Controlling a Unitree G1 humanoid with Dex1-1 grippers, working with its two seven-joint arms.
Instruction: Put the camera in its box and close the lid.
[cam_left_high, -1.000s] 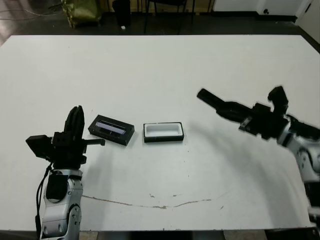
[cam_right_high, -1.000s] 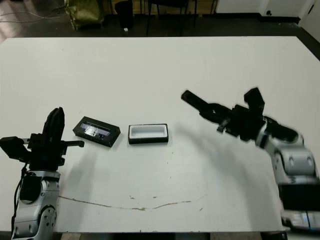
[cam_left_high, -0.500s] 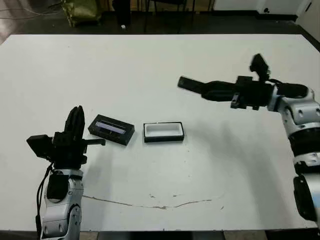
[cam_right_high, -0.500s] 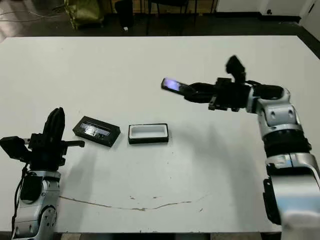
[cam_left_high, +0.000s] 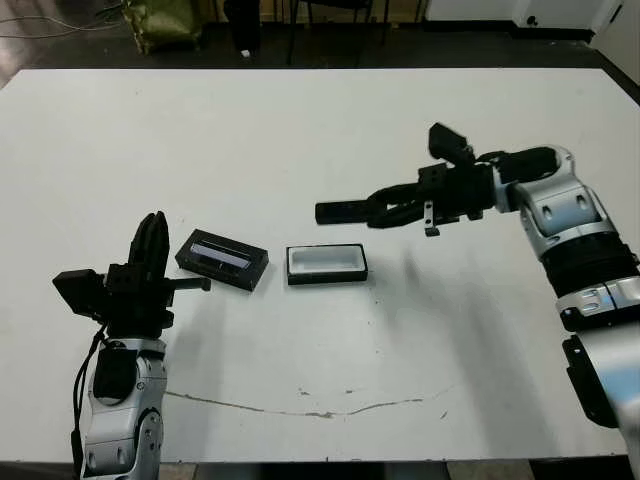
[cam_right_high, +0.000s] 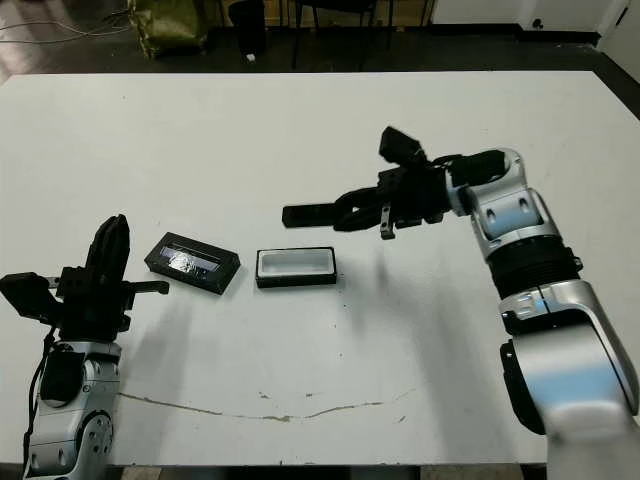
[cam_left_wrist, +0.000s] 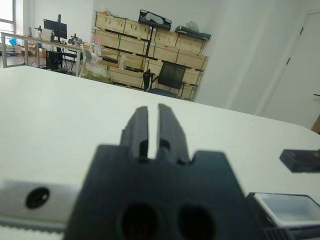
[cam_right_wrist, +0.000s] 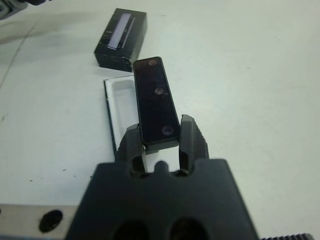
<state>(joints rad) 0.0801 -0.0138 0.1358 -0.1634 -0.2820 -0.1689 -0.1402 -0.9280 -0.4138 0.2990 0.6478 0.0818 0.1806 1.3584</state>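
The box (cam_left_high: 327, 264), a black tray with white lining, lies open near the table's middle. Just left of it lies the lid (cam_left_high: 222, 259), black with a grey-blue window strip. My right gripper (cam_left_high: 388, 210) is shut on the camera (cam_left_high: 345, 211), a slim black bar held level in the air, sticking out leftward just above the box. In the right wrist view the camera (cam_right_wrist: 155, 100) lies lengthwise over the box (cam_right_wrist: 116, 107), with the lid (cam_right_wrist: 121, 37) beyond. My left gripper (cam_left_high: 152, 250) points level, forward over the table, left of the lid, its fingers (cam_left_wrist: 141, 131) together and holding nothing.
A thin brown mark (cam_left_high: 320, 408) runs across the table near its front edge. Beyond the far edge are chair legs and a green bag (cam_left_high: 160, 25). Wooden crates on shelves (cam_left_wrist: 150, 50) show in the left wrist view.
My right arm has swung left, carrying the camera from out at the right to just above the box. The left arm, box and lid have not moved.
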